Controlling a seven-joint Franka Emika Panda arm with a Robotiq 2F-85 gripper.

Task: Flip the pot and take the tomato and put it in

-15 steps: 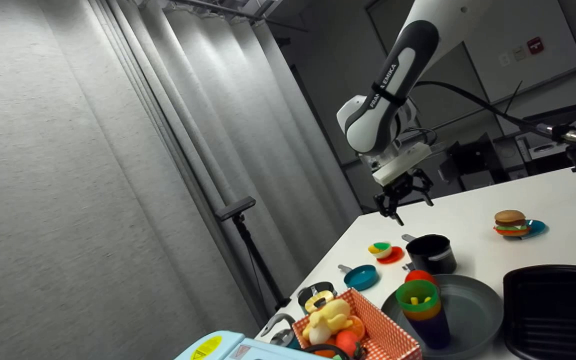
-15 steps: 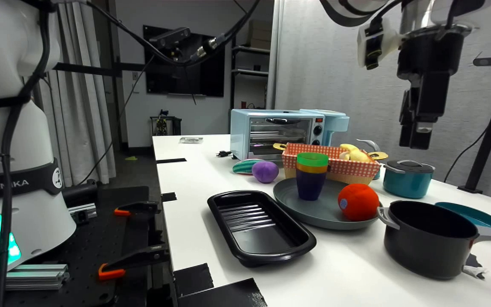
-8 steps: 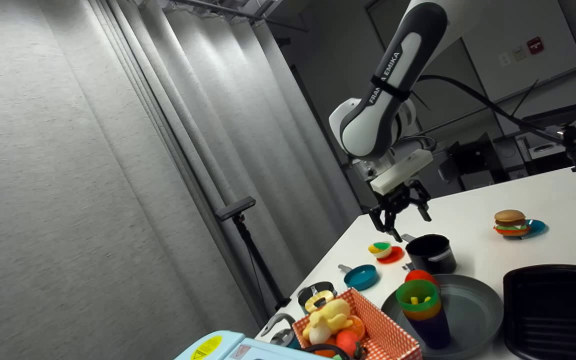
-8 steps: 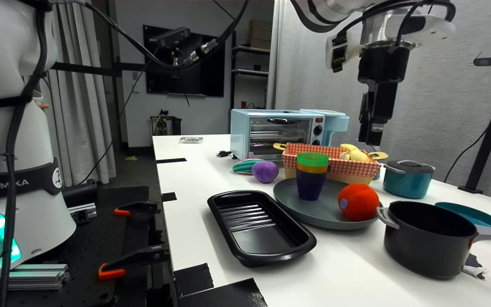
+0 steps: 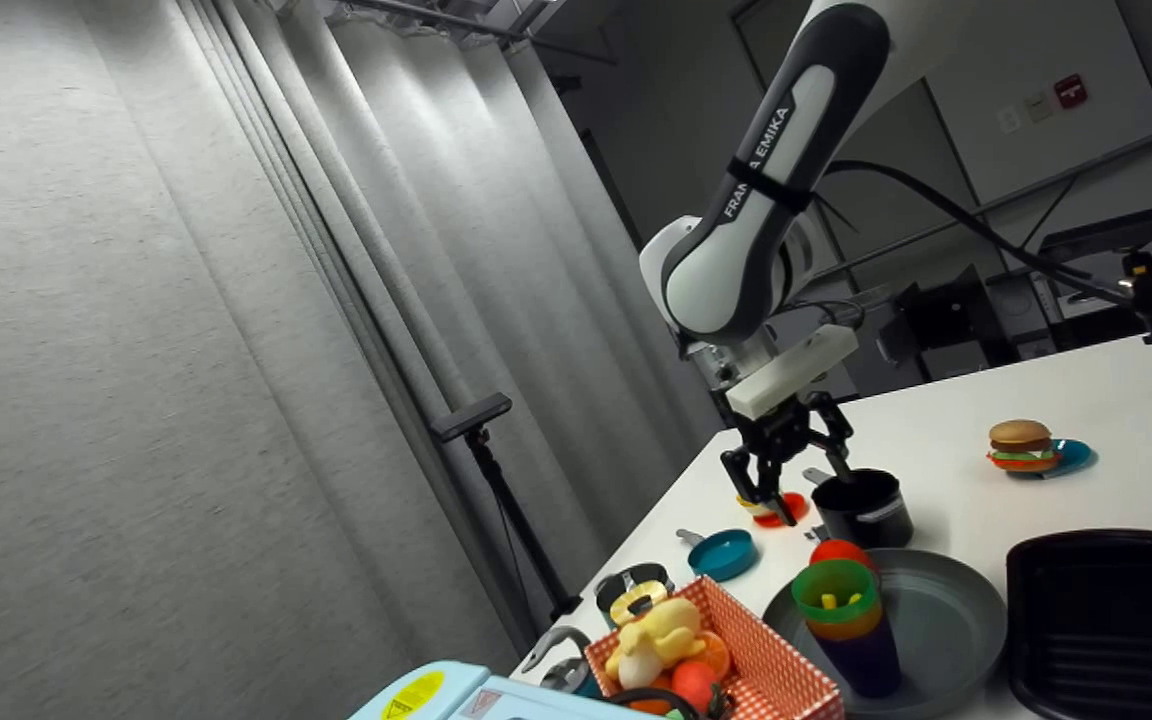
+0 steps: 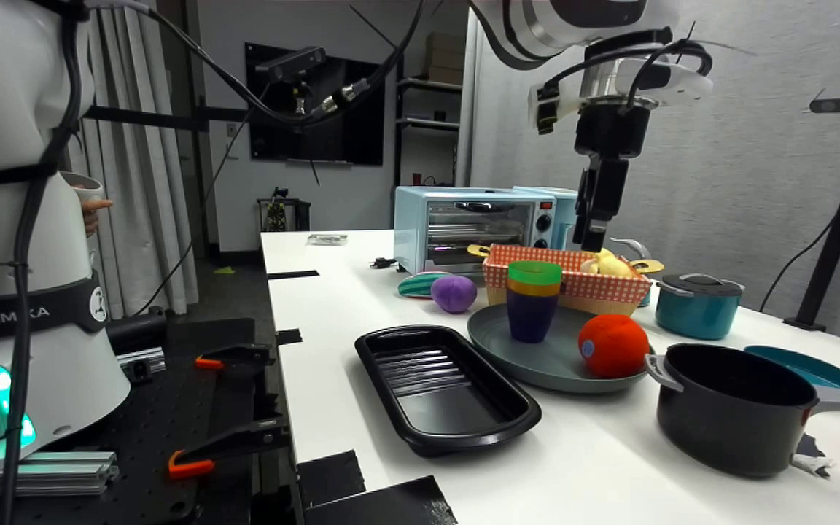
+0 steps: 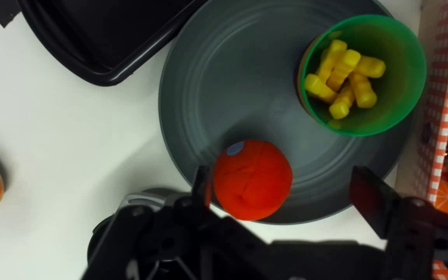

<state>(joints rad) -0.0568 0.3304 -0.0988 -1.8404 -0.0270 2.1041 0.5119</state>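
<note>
The tomato is a red ball with a small blue label on the edge of the grey plate, seen in both exterior views (image 5: 839, 550) (image 6: 613, 347) and in the wrist view (image 7: 252, 180). The black pot stands upright, mouth up, on the table beside the plate in both exterior views (image 5: 866, 522) (image 6: 728, 423). In the wrist view the pot (image 7: 98, 237) is mostly hidden behind a finger. My gripper (image 5: 812, 492) is open and empty, pointing down above the table; it also shows edge-on in an exterior view (image 6: 589, 237). In the wrist view the tomato appears between the fingers (image 7: 282, 177), closer to the left one, not held.
The grey plate (image 7: 243, 70) also bears a stacked cup (image 6: 531, 310) with yellow pieces inside. A black tray (image 6: 449, 405) and a checked basket (image 6: 504, 273) of toy food flank the plate. A teal pan (image 5: 722, 556), teal pot (image 6: 698, 310) and burger (image 5: 1021, 447) stand nearby.
My gripper has come down lower over the table and moved away from the pot's side toward the basket's side in an exterior view. It stays open. The pot and tomato have not moved.
</note>
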